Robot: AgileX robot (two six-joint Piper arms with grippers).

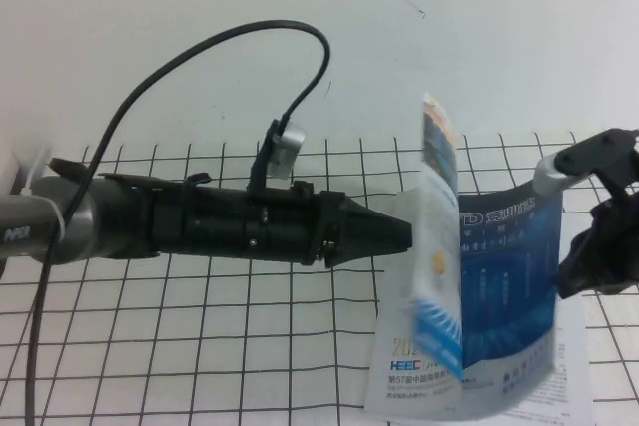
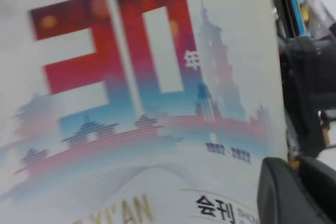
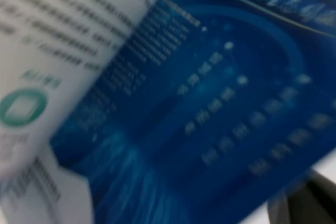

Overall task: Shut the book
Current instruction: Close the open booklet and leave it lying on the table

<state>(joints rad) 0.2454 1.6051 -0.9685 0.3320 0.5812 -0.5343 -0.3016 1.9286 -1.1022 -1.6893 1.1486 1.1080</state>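
Note:
A thin book stands half open on the right of the gridded table. Its white and blue front cover (image 1: 437, 276) is raised nearly upright, a blue inner page (image 1: 507, 276) curls behind it, and white text pages (image 1: 559, 391) lie flat below. My left gripper (image 1: 404, 234) reaches in level from the left, shut, with its tip against the cover's outer face. That cover (image 2: 131, 103), printed with a large red "30", fills the left wrist view. My right gripper (image 1: 587, 251) hangs just right of the blue page (image 3: 210, 103), which fills its wrist view.
A white mat with a black grid (image 1: 200, 346) covers the table. A black cable (image 1: 200, 57) loops above the left arm. The right arm's dark body (image 2: 310, 77) shows beyond the cover's edge. A white wall is at the back.

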